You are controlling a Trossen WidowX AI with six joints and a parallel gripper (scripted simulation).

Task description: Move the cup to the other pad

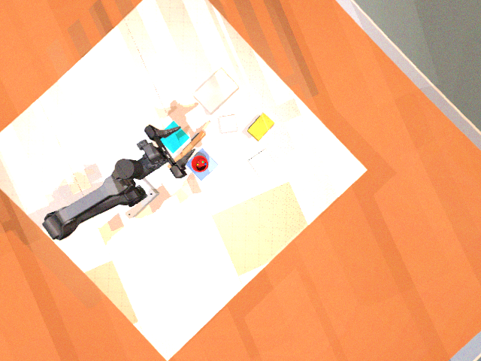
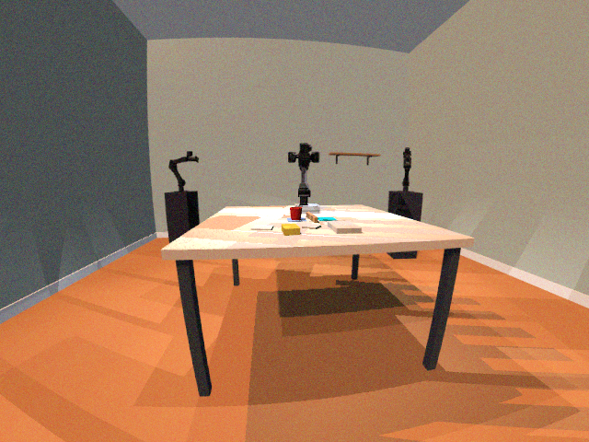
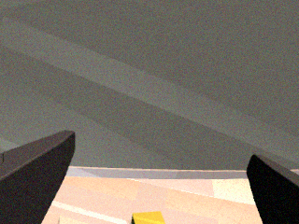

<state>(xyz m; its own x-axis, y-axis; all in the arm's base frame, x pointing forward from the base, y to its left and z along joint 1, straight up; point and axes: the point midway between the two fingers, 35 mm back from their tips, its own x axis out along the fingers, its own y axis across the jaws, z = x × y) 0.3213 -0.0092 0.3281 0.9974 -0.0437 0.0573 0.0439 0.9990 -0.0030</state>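
The red cup [image 1: 200, 163] [image 2: 295, 213] stands upright on a light blue pad [image 1: 202, 176], with coloured marbles inside it. A cyan pad [image 1: 176, 142] [image 2: 326, 219] lies just beside it, partly under my arm in the top view. My gripper [image 1: 179, 152] [image 2: 303, 157] [image 3: 164, 152] is open and empty. It is raised high above the table, near the two pads and apart from the cup. In the wrist view the two fingers frame the far wall and the table's end; the cup is out of that view.
An orange wooden block [image 1: 191, 144] [image 2: 312, 216] lies between the pads. A yellow block [image 1: 260, 126] [image 2: 290, 229] and a beige slab [image 1: 216, 89] [image 2: 344, 226] lie farther out on the table [image 1: 163, 271].
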